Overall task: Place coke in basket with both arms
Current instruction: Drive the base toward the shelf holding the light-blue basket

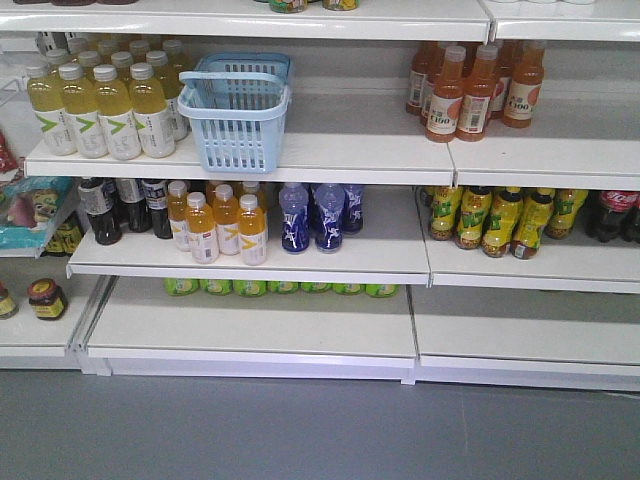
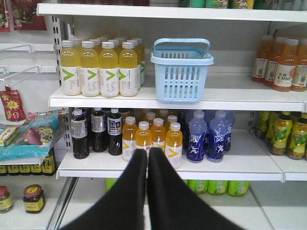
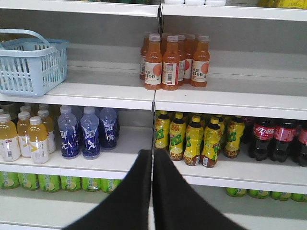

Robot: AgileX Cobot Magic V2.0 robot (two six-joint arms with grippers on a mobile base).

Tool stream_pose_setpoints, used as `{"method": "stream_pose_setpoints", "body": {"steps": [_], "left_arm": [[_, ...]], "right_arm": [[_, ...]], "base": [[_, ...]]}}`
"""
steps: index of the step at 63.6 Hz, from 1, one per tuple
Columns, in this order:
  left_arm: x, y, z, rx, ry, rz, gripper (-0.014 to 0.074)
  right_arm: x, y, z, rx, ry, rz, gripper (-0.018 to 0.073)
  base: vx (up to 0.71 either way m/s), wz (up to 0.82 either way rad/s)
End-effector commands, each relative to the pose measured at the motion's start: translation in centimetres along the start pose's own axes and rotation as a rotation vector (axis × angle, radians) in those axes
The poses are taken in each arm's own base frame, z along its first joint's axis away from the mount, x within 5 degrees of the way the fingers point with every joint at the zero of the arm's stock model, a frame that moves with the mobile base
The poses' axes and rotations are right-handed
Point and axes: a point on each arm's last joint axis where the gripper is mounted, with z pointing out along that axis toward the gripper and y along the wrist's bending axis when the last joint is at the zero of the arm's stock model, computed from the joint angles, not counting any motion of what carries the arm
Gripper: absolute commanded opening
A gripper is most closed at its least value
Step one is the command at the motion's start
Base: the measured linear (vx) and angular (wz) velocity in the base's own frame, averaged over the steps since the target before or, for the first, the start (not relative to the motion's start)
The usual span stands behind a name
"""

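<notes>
On the second shelf from the top, the light blue basket point(image 1: 236, 140) stands just beside yellow drink bottles point(image 1: 100, 110). The left gripper point(image 2: 147, 153) and right gripper point(image 3: 152, 154) each have fingers pressed together, holding nothing. Dark cola bottles point(image 3: 273, 139) are cut off at the right edge. The coke can be made out.

White store shelving point(image 1: 350, 140), grey floor point(image 1: 300, 430), even light.

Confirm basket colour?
Basket is light blue, clearest in the left wrist view.
</notes>
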Motion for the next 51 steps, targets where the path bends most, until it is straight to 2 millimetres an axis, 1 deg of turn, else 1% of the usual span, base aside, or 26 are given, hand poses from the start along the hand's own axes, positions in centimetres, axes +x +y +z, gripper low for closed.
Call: {"method": "stream_pose_setpoints", "body": {"steps": [1,51], "left_arm": [[-0.72,-0.2,-0.18,0.023,-0.084,-0.016,-0.0006],[-0.72,-0.2,-0.18,0.023,-0.084,-0.016,-0.0006]], "right_arm": [[-0.39,-0.08,-0.1,0.014,-0.08,-0.012,-0.0005],[-0.39,-0.08,-0.1,0.014,-0.08,-0.012,-0.0005]], "base": [[0.19,-0.03],[0.18,-0.03]]}}
